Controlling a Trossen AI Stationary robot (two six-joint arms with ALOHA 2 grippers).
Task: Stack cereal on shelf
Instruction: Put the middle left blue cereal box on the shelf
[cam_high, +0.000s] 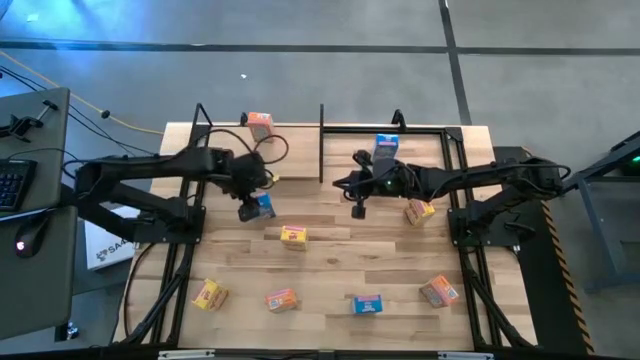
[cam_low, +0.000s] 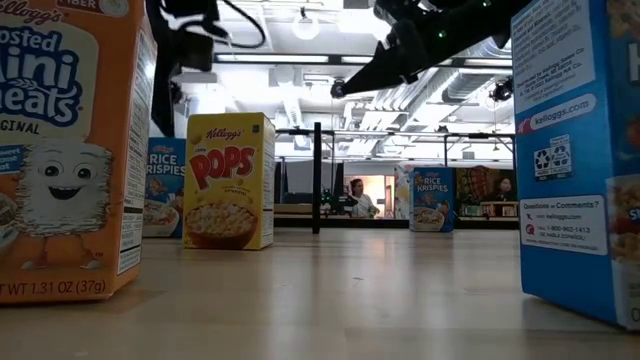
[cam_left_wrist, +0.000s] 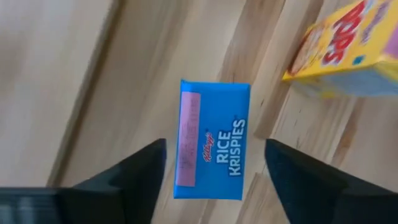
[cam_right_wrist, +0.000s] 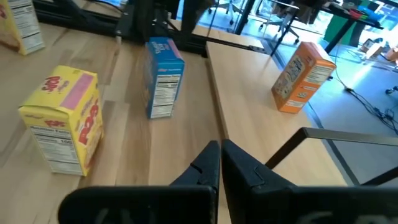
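Observation:
A blue Rice Krispies cereal box (cam_left_wrist: 211, 146) stands upright on the table (cam_high: 330, 262) at the left of its middle (cam_high: 265, 206). My left gripper (cam_left_wrist: 214, 149) hangs over it, pointing steeply down and open, one finger on each side of the box with a gap to both. My right gripper (cam_right_wrist: 219, 155) is shut on nothing and hovers above the table's middle (cam_high: 358, 210), slanting down toward the left arm. The shelf (cam_right_wrist: 261, 143) is the raised light board at the table's far side. An orange cereal box (cam_right_wrist: 301, 74) stands on it.
A yellow Pops box (cam_high: 293, 236) stands just near-side of the blue one. A second blue box (cam_high: 385, 147) stands at the far right. One box (cam_high: 419, 211) lies right of my right gripper, and several more (cam_high: 282, 299) are spread along the near edge. Black posts (cam_high: 321, 140) frame the shelf.

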